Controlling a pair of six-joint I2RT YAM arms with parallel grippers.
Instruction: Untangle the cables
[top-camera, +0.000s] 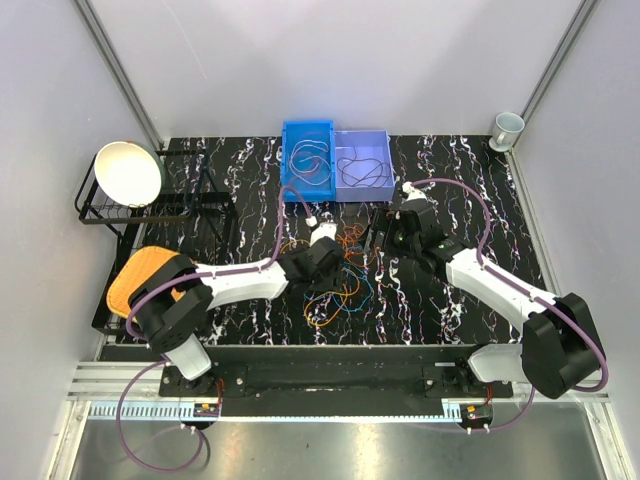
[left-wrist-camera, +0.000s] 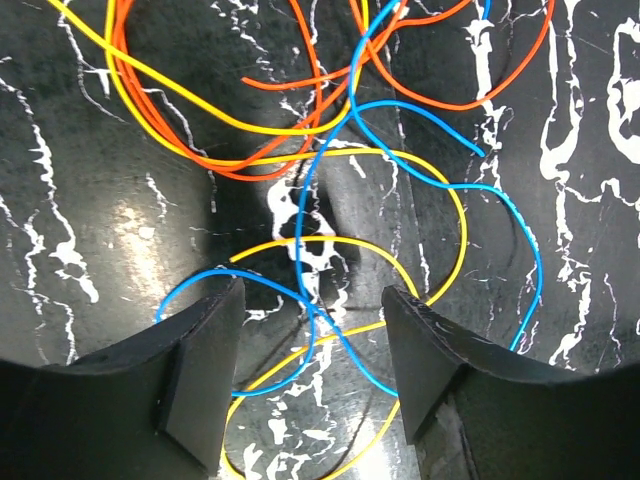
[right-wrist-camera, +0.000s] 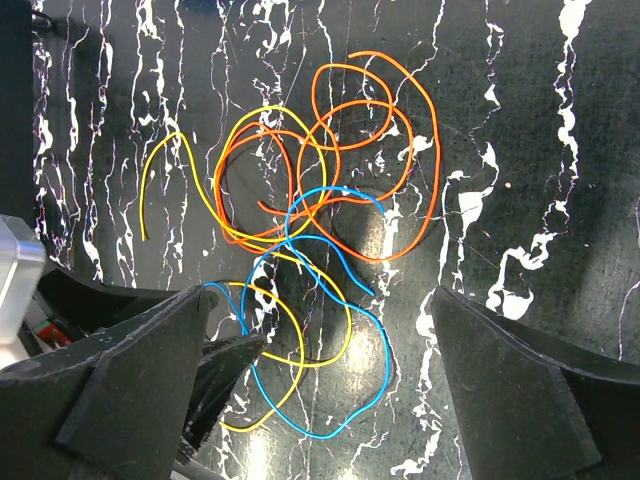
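Two bins: blue bin (top-camera: 307, 125) and lavender bin (top-camera: 362, 133) touch side by side at 12 o'clock on the worktop (top-camera: 470, 200), hard against its far edge.
Blue bin contents: one pale cable (top-camera: 308, 160), loosely looped.
Lavender bin contents: one dark cable (top-camera: 362, 172), loosely looped.
Task item: tangle of cables (top-camera: 340, 285) lies loose mid-worktop, at 6 o'clock from the bins. Orange, yellow and blue strands cross one another.
Left end effector (left-wrist-camera: 312, 300): low at the tangle's 9 o'clock edge, fingers spread moderately. Blue and yellow strands run across the gap on the worktop; nothing is gripped.
Right end effector (right-wrist-camera: 320, 295): at 1 o'clock from the tangle, fingers spread wide over the blue and yellow loops, with nothing in them.
Obstruction: in the top view both wrists cover parts of the tangle. The left end effector shows at 8 o'clock in the right wrist view, beside the loops.
Surroundings: wire rack (top-camera: 190, 205) at 9 o'clock holds a white bowl (top-camera: 128, 173). Cup (top-camera: 507, 128) stands at the 2 o'clock corner. Orange item (top-camera: 130, 285) at 8 o'clock is partly hidden by the left arm; type not resolvable.
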